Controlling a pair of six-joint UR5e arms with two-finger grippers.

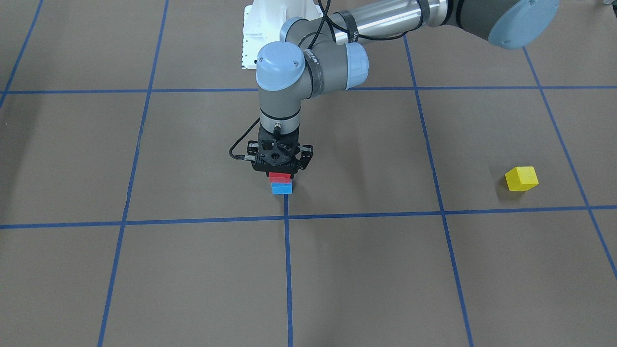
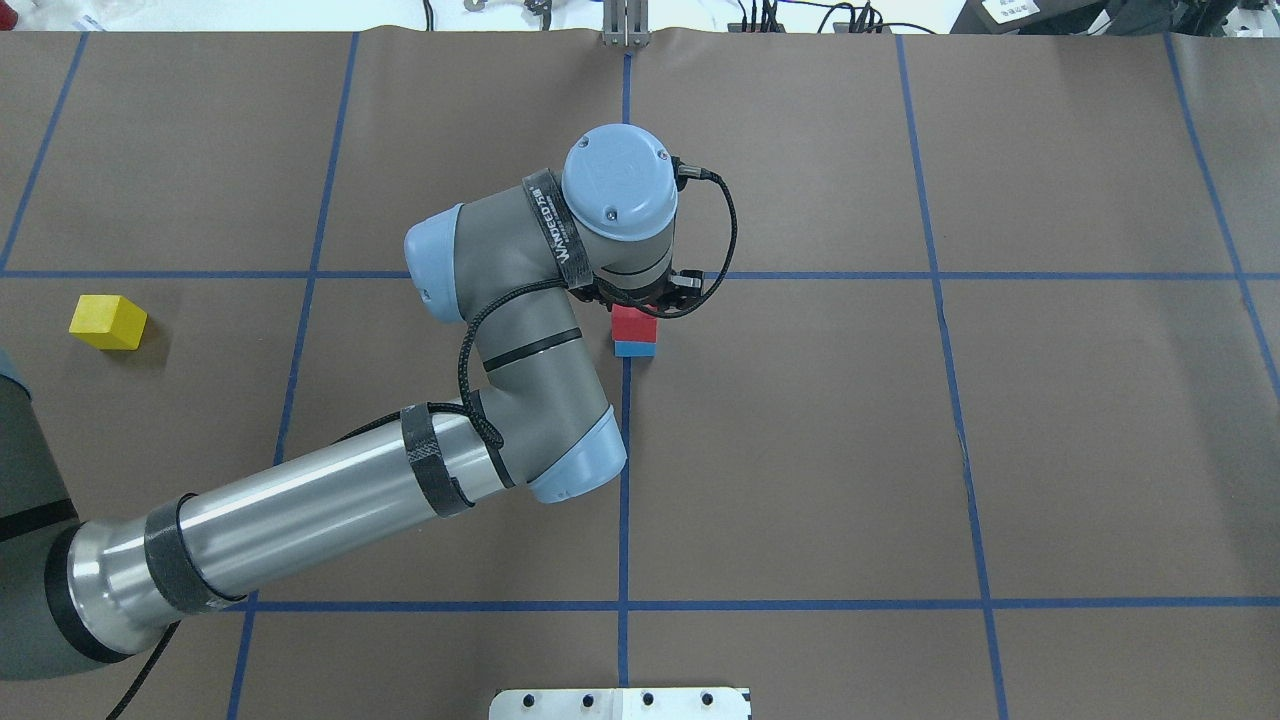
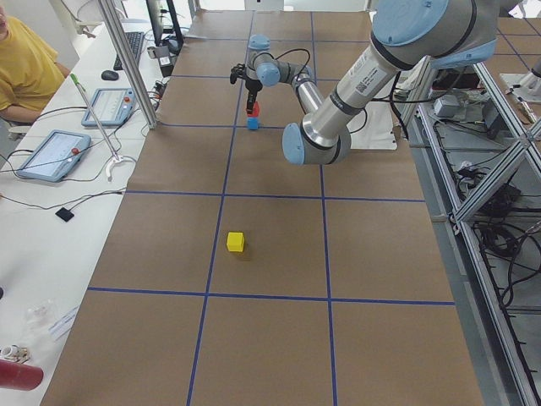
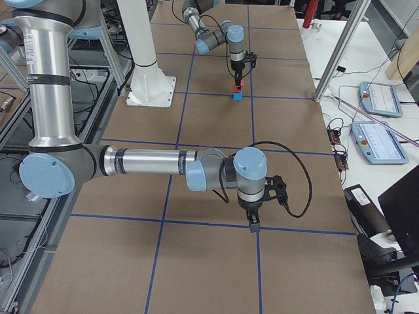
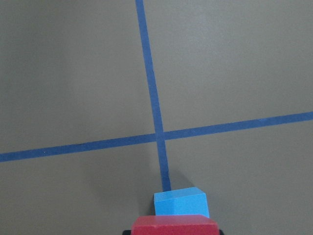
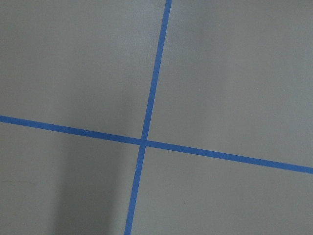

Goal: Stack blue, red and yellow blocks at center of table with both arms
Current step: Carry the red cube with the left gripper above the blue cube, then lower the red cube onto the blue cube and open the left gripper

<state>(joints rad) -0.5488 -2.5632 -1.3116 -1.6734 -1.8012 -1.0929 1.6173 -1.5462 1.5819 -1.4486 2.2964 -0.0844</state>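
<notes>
My left gripper (image 1: 280,172) is shut on a red block (image 1: 280,177) at the table's centre and holds it right over a blue block (image 1: 282,188). In the exterior left view no gap shows between the red block (image 3: 252,108) and the blue block (image 3: 253,124). In the left wrist view the red block (image 5: 175,225) fills the bottom edge with the blue block (image 5: 180,203) just beyond. A yellow block (image 2: 108,322) lies alone far on my left side. My right gripper (image 4: 254,224) shows only in the exterior right view, low over the table; I cannot tell whether it is open.
Blue tape lines (image 2: 625,480) form a grid on the brown table cover. The white robot base plate (image 2: 620,703) sits at the near edge. A person in yellow (image 3: 21,68) and tablets (image 3: 51,154) are at a side bench beyond the table.
</notes>
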